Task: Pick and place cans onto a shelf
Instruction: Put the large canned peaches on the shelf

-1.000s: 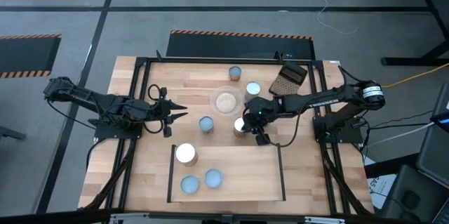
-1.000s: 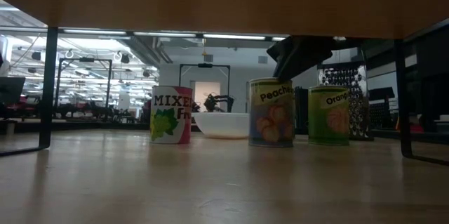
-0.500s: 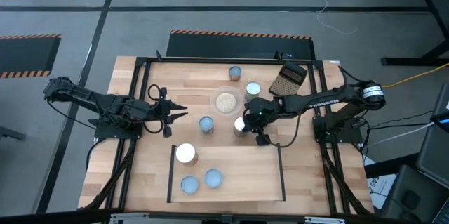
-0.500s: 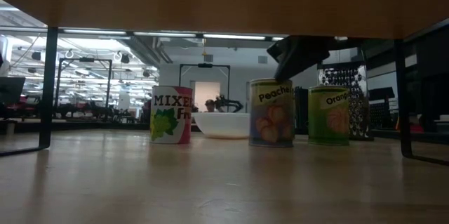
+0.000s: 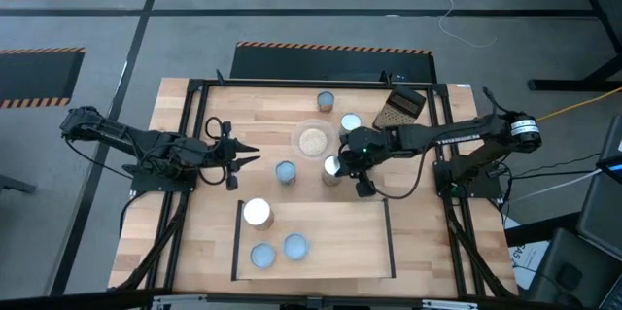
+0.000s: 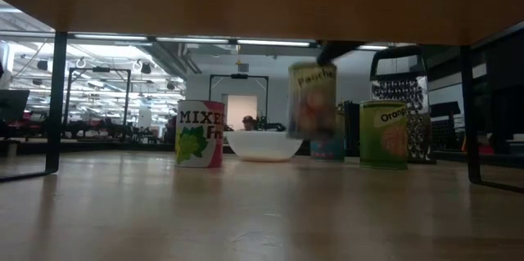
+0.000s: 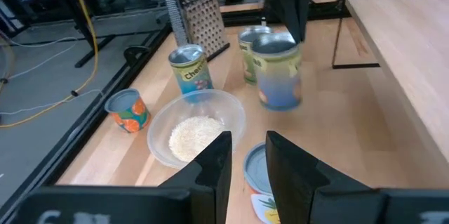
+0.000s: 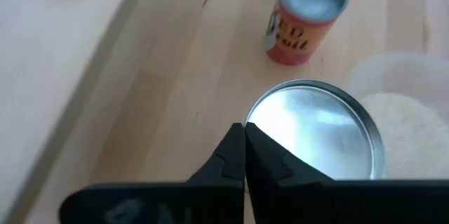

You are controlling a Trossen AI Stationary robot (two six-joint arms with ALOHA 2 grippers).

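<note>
While the left gripper (image 5: 241, 155) waited part-open and empty over the table's left side, the right gripper (image 5: 337, 166) was pinched shut on the rim of a silvery-topped tin with a peach label (image 6: 312, 101), holding it clear of the light wooden tabletop (image 6: 246, 212). That tin hung just beside the clear bowl of beige grains (image 5: 313, 140), near the black-edged light-wood shelf (image 5: 340, 237), where three cans stood.
</note>
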